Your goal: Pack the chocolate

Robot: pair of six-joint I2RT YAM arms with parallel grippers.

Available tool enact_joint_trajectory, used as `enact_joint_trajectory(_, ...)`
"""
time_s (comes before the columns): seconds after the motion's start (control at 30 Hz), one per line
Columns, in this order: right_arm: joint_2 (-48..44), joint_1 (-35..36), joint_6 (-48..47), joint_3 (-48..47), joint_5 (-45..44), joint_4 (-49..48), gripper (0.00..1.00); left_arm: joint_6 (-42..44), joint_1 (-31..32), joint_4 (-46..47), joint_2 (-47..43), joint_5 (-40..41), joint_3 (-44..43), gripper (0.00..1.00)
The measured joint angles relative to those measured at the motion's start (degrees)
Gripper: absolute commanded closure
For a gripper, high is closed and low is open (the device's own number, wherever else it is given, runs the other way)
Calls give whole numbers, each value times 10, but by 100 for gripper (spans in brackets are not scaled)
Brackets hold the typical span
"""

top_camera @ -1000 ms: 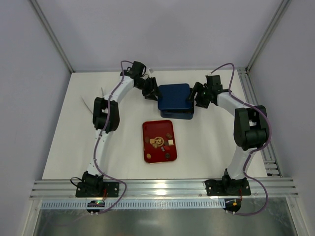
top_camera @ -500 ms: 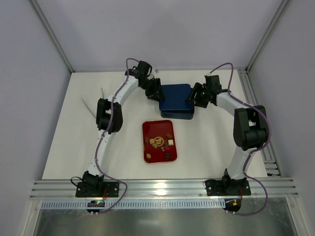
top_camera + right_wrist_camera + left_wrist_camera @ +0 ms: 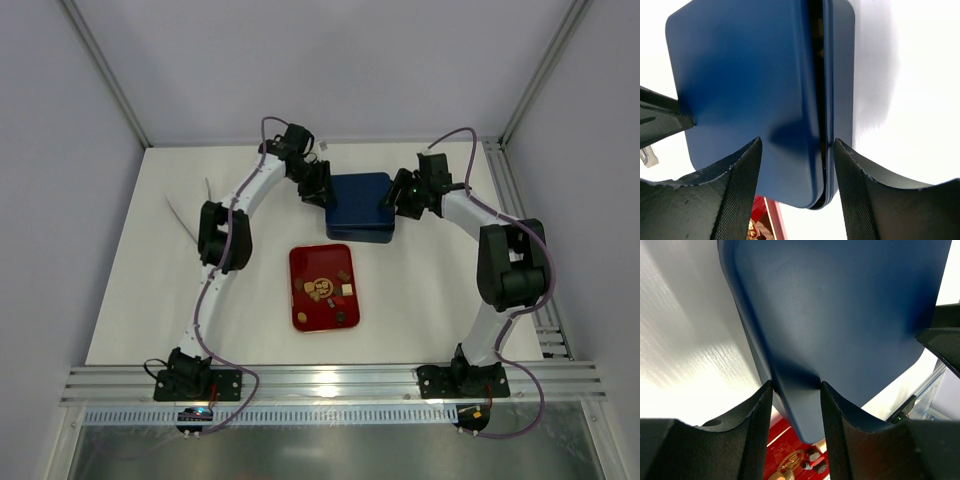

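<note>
The chocolate (image 3: 325,288) lies as several small brown, tan and cream pieces on the red tray (image 3: 305,312) at mid-table; a few pieces (image 3: 812,457) show below the left jaws. Behind the tray stands the dark blue box (image 3: 358,203). My left gripper (image 3: 316,187) (image 3: 796,390) is part open at the left edge of its lid (image 3: 840,315). My right gripper (image 3: 399,197) (image 3: 797,145) is open and straddles the box's right edge (image 3: 826,100). There a dark slit parts the lid from the base. The box's inside is hidden.
A thin white strip (image 3: 185,215) lies on the table at the left. A small pale object (image 3: 322,148) sits behind the left wrist. Metal rails run along the right side (image 3: 520,220) and the front edge (image 3: 330,380). White walls close in the table.
My left gripper has moved only slightly at the box's left edge. My right gripper's jaws have narrowed around the right edge. The tray and chocolate have not moved.
</note>
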State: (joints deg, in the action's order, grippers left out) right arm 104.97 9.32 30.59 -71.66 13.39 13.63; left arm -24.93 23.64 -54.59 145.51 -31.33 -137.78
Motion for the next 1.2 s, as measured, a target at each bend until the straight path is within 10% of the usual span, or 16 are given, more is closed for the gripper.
enact_joint_trajectory(1.2, -87, 12, 10, 94, -2, -26, 51, 14, 22, 21, -39, 56, 48, 62)
